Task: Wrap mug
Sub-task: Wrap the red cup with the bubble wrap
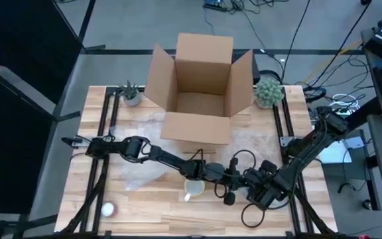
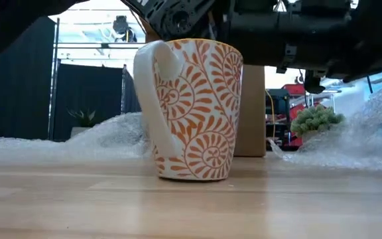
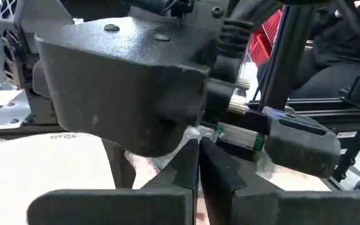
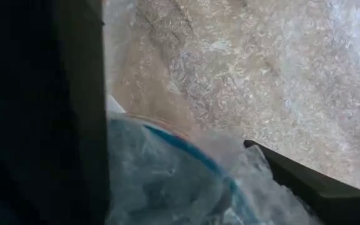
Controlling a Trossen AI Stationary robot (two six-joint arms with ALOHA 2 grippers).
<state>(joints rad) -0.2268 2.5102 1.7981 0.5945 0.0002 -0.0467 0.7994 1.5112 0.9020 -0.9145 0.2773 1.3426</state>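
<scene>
— Where is the mug (image 2: 190,109)?

— Upright on the wooden worktop (image 1: 158,212), on the near side of the open cardboard box (image 1: 197,89), handle showing in the low view. Bubble wrap (image 1: 141,169) lies spread between box and mug.

— And the left pincer (image 1: 219,174)?

— Just past the mug, fingers (image 3: 186,165) pressed together, almost touching the right arm.

— The right pincer (image 1: 234,196)?

— Right beside the mug too. Clear wrap (image 4: 167,181) bunches against one finger (image 4: 311,181); whether it pinches the wrap I cannot tell.

— Anything else?

— Two small plants (image 1: 268,91) flank the box.
</scene>
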